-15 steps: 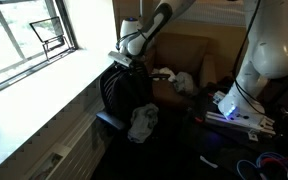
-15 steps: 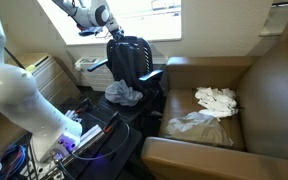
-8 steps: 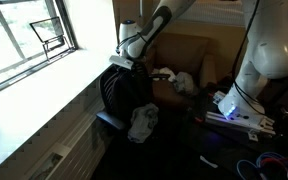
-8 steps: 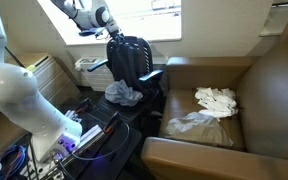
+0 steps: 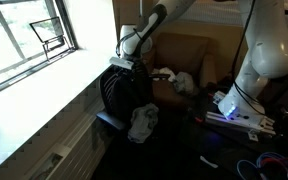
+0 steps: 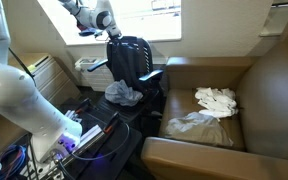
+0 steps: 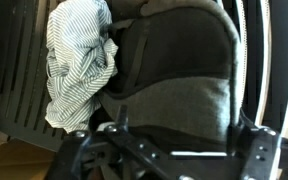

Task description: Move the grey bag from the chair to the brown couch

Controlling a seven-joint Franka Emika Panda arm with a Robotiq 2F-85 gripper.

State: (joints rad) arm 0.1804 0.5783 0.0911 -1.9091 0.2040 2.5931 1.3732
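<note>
The grey bag (image 7: 184, 80) stands on the black chair (image 5: 108, 118), dark and hard to separate from the ribbed backrest in both exterior views (image 5: 132, 90) (image 6: 132, 58). My gripper (image 5: 127, 62) (image 6: 112, 34) hangs just above the bag's top. In the wrist view the gripper (image 7: 179, 122) is open, with one finger on each side of the bag's upper edge and nothing clamped. The brown couch (image 5: 189, 55) (image 6: 259, 100) stands beside the chair.
A pale striped cloth (image 7: 79, 60) (image 5: 142, 123) (image 6: 124, 93) lies on the chair seat beside the bag. White cloths (image 6: 216, 98) lie on the couch seat. The robot base (image 5: 246, 95) and a windowsill (image 5: 44, 85) flank the chair. Cables (image 6: 24, 155) lie beside the robot base.
The gripper has edged slightly closer to the top of the bag; the bag and cloth have not moved.
</note>
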